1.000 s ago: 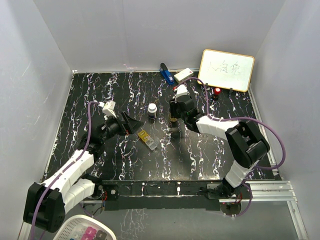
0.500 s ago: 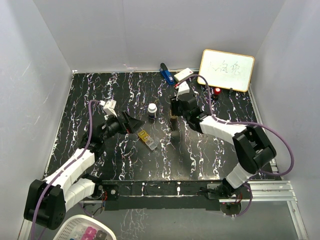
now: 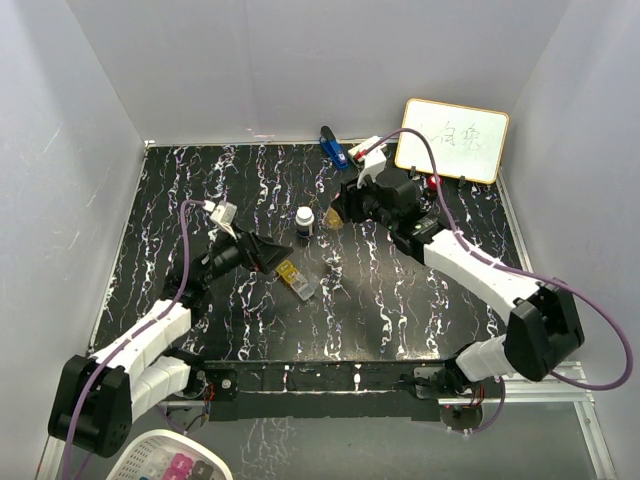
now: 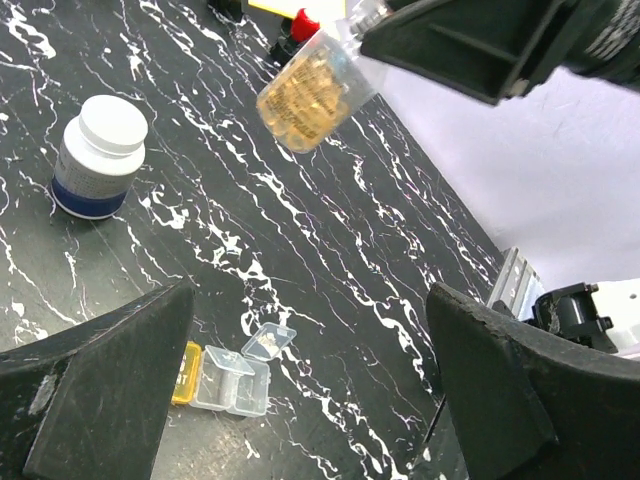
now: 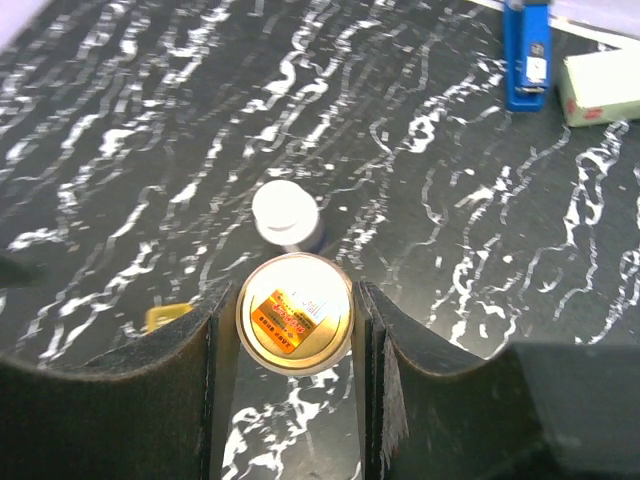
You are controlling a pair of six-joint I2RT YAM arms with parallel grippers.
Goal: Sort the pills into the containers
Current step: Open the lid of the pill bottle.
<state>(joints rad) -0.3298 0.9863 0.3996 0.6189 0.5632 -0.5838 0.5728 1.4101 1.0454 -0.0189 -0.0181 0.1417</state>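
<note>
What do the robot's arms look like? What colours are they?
Both arms have chunky white shells with black joints. The left arm and right arm each carry a thin purple cable looping alongside. The left gripper and right gripper have wide, flat black fingers.

One amber bottle [image 5: 295,313], one white-capped bottle [image 4: 100,155], one pill box [image 4: 235,375], one blue object [image 5: 526,50], one whiteboard [image 3: 452,139]
</note>
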